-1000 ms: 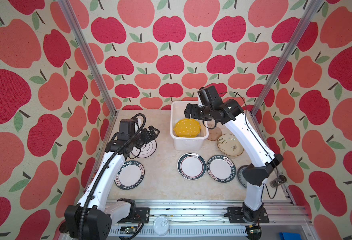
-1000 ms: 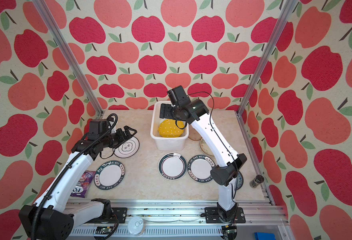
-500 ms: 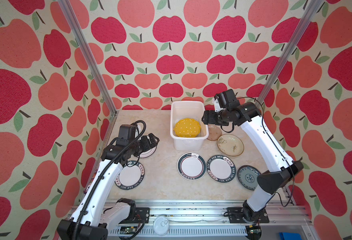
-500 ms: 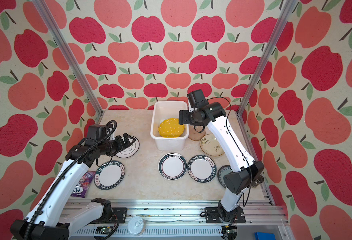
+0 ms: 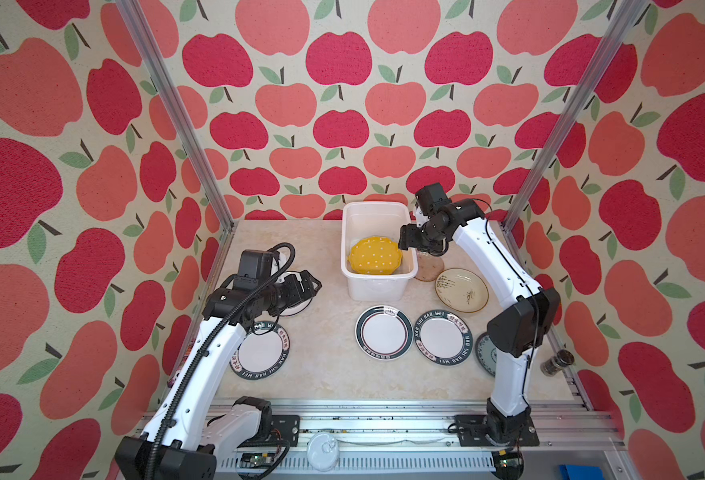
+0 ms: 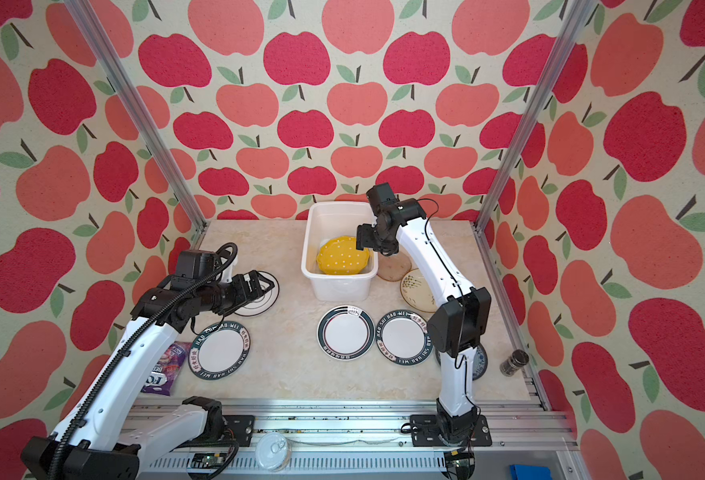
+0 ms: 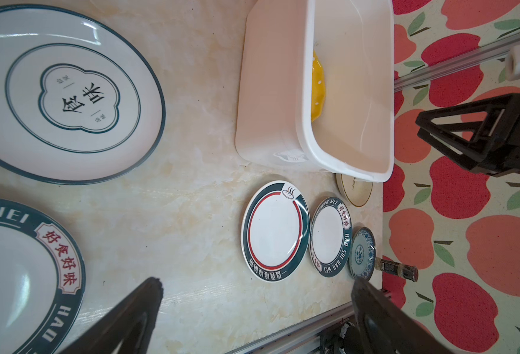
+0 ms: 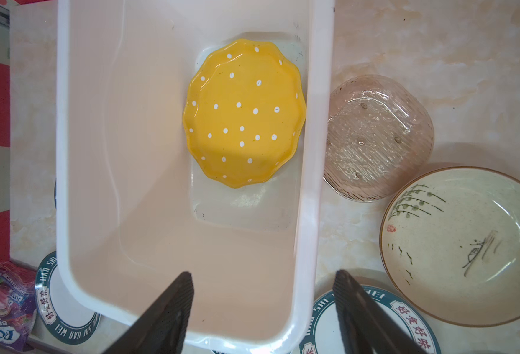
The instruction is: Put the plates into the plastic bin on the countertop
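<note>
The white plastic bin (image 5: 376,291) stands at the back middle of the countertop (image 5: 321,365), and one yellow dotted plate (image 5: 374,256) lies in it. My right gripper (image 5: 405,241) hovers open and empty above the bin's right rim; in the right wrist view its open jaws (image 8: 263,275) straddle that rim (image 8: 309,245). My left gripper (image 5: 315,286) hangs open and empty over a white teal-ringed plate (image 6: 266,293). Flat on the countertop lie a lettered plate (image 5: 261,351), a red-ringed plate (image 5: 384,332), a second lettered plate (image 5: 443,337), a cream plate (image 5: 461,289), a translucent brown plate (image 5: 428,268) and a blue-patterned plate (image 7: 361,254).
A purple candy packet (image 6: 163,370) lies at the front left beside the left arm. A small dark jar (image 5: 557,361) lies by the right rail. The aluminium frame rail (image 5: 384,409) edges the front, with a round white lid (image 5: 321,451) on it. Apple-patterned walls close in three sides.
My right gripper has moved from over the bin's middle to its right rim, and its elbow has swung right and then back left. The left gripper has drifted slightly toward the front.
</note>
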